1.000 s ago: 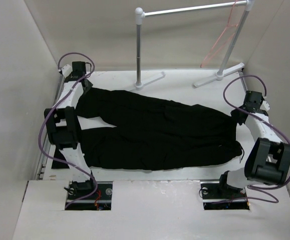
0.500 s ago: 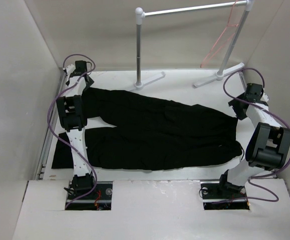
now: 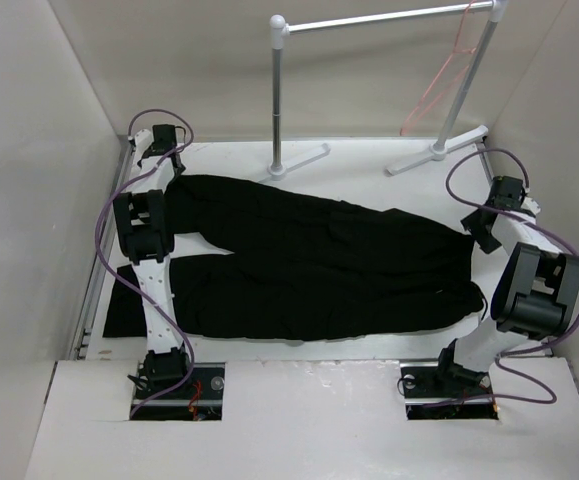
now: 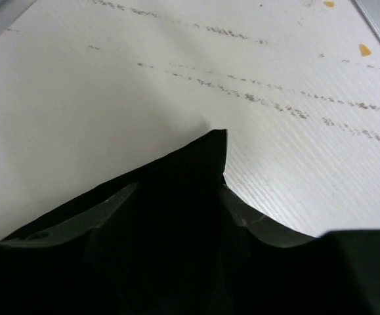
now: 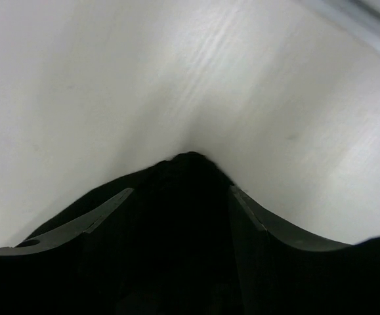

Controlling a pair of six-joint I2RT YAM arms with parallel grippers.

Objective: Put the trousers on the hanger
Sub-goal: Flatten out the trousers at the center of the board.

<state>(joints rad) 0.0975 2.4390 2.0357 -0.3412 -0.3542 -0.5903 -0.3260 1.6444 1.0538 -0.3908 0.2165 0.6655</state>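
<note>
Trousers (image 3: 309, 265) flat on table (image 3: 369, 165), left tool (image 4: 178, 197) and right tool (image 5: 182, 200) open astride its ends, hanger (image 3: 439, 85) on far rack (image 3: 369, 20)

White table (image 3: 369, 172): black trousers (image 3: 319, 270) spread flat across it; rack (image 3: 278, 100) feet at far edge.

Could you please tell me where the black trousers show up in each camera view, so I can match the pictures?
Top external: the trousers lie spread across the middle of the table.
Left wrist: a trousers corner rises from the bottom to mid-frame.
Right wrist: a rounded trousers edge rises from the bottom to mid-frame.
Shared landmark: the white table under them.
</note>
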